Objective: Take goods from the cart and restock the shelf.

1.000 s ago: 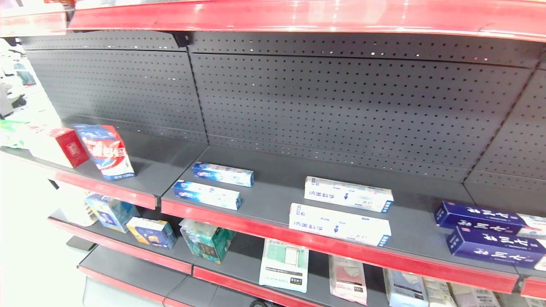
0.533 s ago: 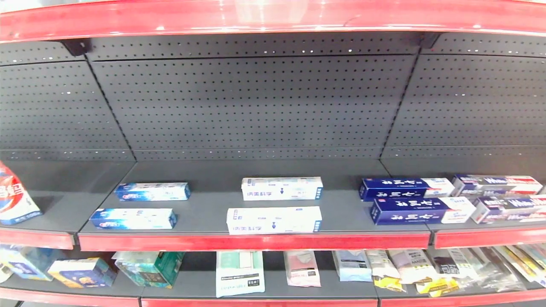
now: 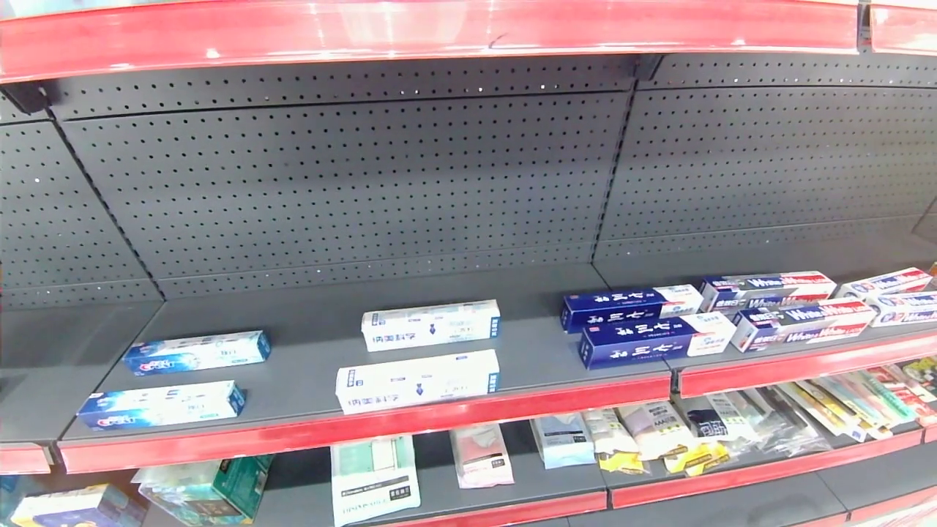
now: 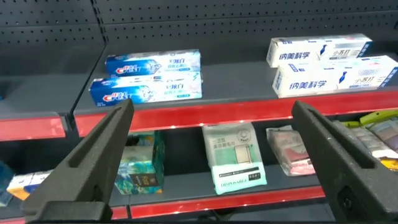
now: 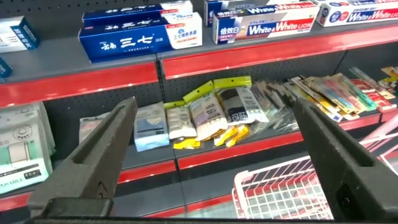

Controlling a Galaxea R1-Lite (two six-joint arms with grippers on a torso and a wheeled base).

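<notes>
Your next move turns on where the cart [image 5: 273, 186] lies. Its wire basket sits low and near, in front of the lower tiers, and it shows just past the right tool [image 5: 214, 102]. From that I judge your right arm to be the nearer one for the pick. That tool stands wide apart with nothing between its fingers. The left tool [image 4: 211, 109] is the same, spread and empty, facing the shelf [image 3: 307, 329] further left, where the light blue toothpaste boxes [image 3: 196, 351] lie. I cannot tell what goods the basket holds, so you need to look down into it before you commit. On the shelf, every box lies flat with its long axis running left to right along the red front edge. The white toothpaste boxes [image 3: 430, 324] are in the middle and the dark blue toothpaste boxes [image 3: 631, 307] to their right. There is bare shelf behind and between these pairs. Whatever you lift probably wants that same left-to-right lie, so grip it across its short side.
</notes>
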